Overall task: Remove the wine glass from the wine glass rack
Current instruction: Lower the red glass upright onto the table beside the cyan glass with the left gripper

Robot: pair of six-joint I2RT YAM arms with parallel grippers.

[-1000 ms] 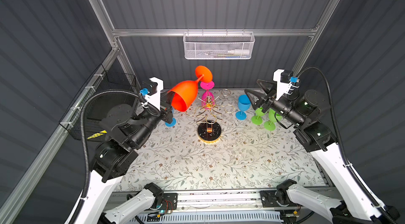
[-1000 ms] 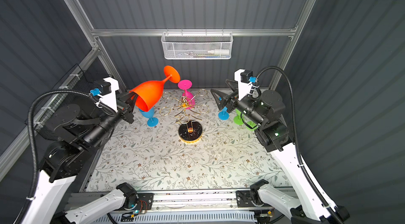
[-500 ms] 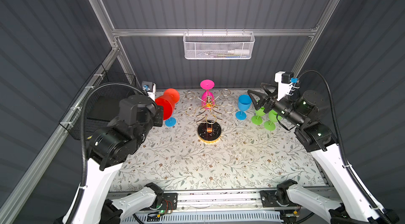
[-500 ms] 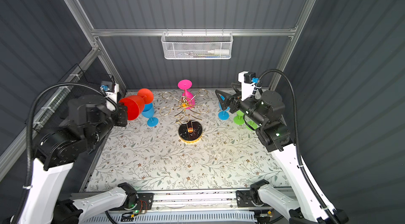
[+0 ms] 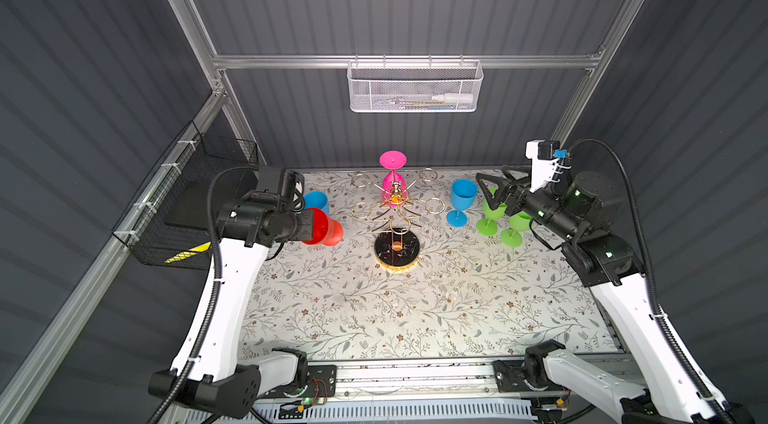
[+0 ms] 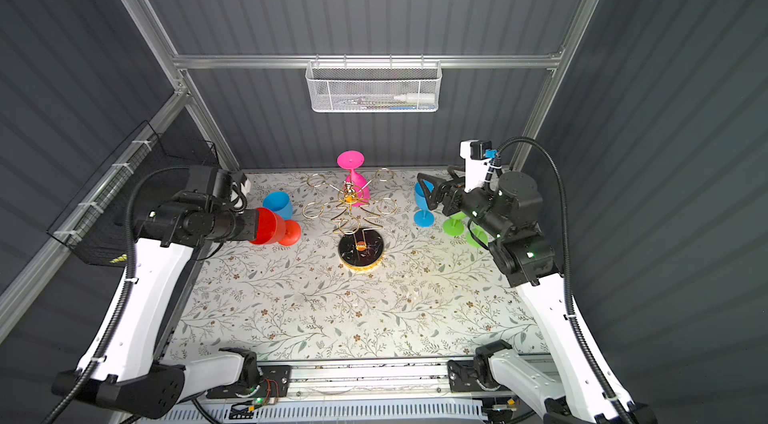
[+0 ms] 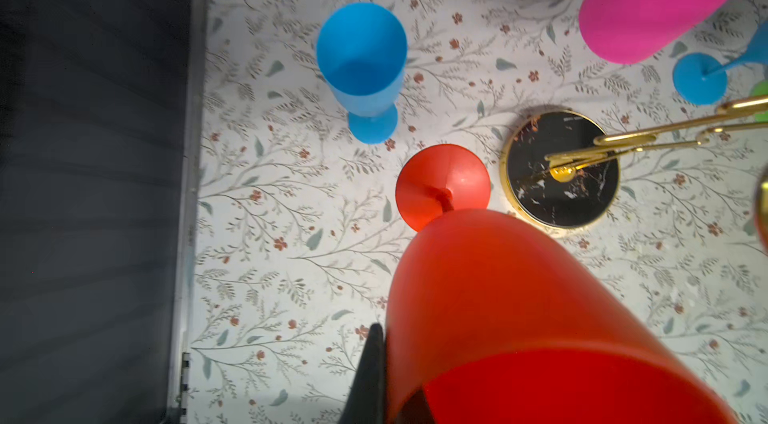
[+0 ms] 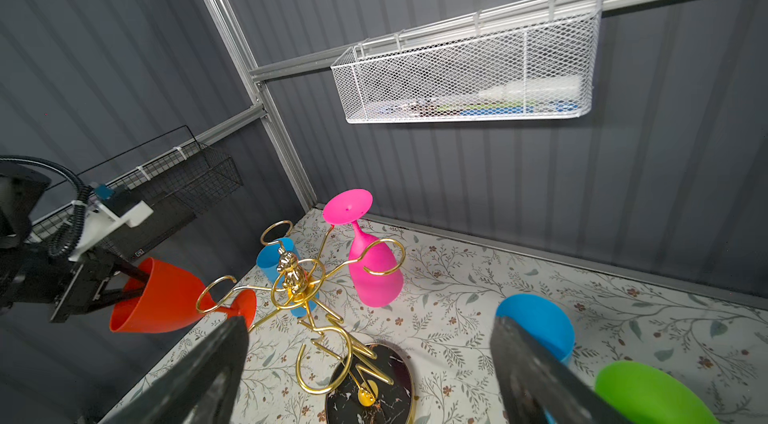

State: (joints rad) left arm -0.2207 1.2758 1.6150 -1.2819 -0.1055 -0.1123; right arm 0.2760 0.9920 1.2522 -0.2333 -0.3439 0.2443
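Observation:
The gold wire wine glass rack (image 5: 395,210) stands mid-table on its round black base (image 6: 360,249). A pink wine glass (image 5: 392,177) hangs upside down in one of its back loops (image 8: 374,268). To the left of the rack my left gripper (image 5: 305,229) is shut on the rim of a red wine glass (image 5: 322,229). The glass is off the rack, held sideways above the mat with its foot (image 7: 442,181) towards the rack. One finger (image 7: 370,376) lies against the outside of the bowl. My right gripper (image 5: 484,189) hangs open and empty to the right of the rack.
A blue glass (image 5: 316,202) stands just behind the red one, another blue glass (image 5: 461,202) and two green glasses (image 5: 498,218) under the right gripper. A black wire basket (image 5: 183,202) hangs on the left wall, a white mesh basket (image 5: 415,87) on the back rail.
The left arm has swung the red glass down from high beside the rack's top to low at the left. The right gripper stays in place, its jaws slightly wider.

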